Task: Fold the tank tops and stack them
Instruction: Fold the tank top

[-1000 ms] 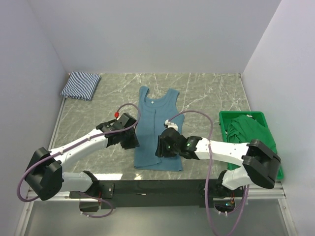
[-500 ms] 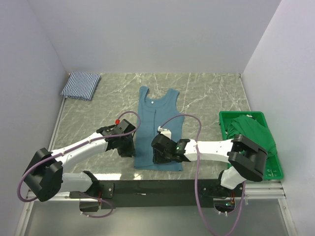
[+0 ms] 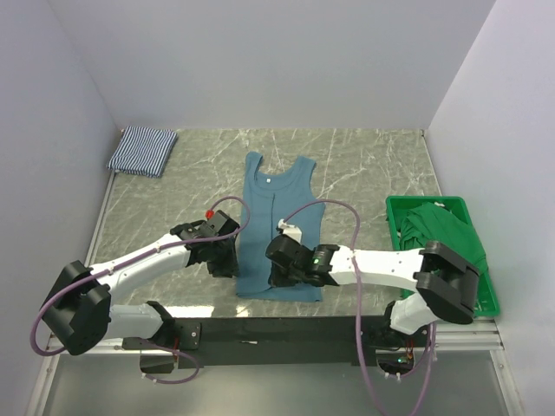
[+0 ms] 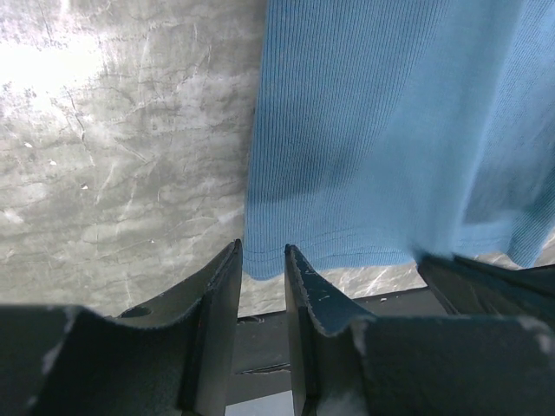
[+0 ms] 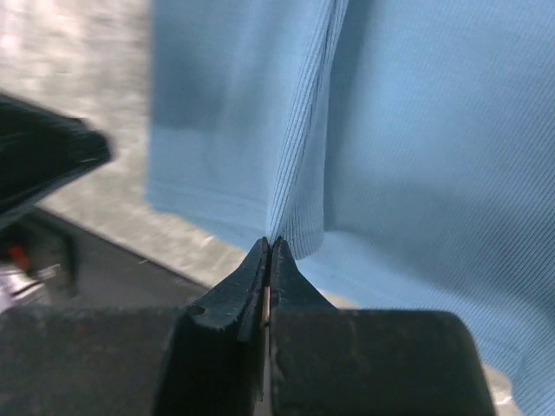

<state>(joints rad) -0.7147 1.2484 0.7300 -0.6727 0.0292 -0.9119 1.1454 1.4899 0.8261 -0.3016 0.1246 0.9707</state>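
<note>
Grasp check at the hem, judged to be the start of the fold. The right end effector (image 5: 269, 247) is pinching fully closed on a raised ridge of the teal tank top (image 3: 276, 204), about mid-width along the near hem. The left end effector (image 4: 262, 251) is sitting at the near-left hem corner with its jaws a narrow gap apart. The corner is lying just at the tips, and no cloth is seen clamped.

To do the step well, the left likely needs to close on that corner before any lift. Both should then be raising the hem level and carrying it toward the neckline, keeping it taut between them. A risk is that the right pinch is holding the upper layer only. The right hem corner is also free and may be sagging once lifted.

Both arms are reaching low, wrists pitched down. The left forearm is angling in from the left, and the right forearm is running leftward along the near edge.

The teal top is lying flat at the centre of the surface (image 3: 373, 165), neck away. The striped tank top (image 3: 143, 149) is lying folded at the far-left corner, well apart. The green crate (image 3: 395, 208) is sitting to the right.
</note>
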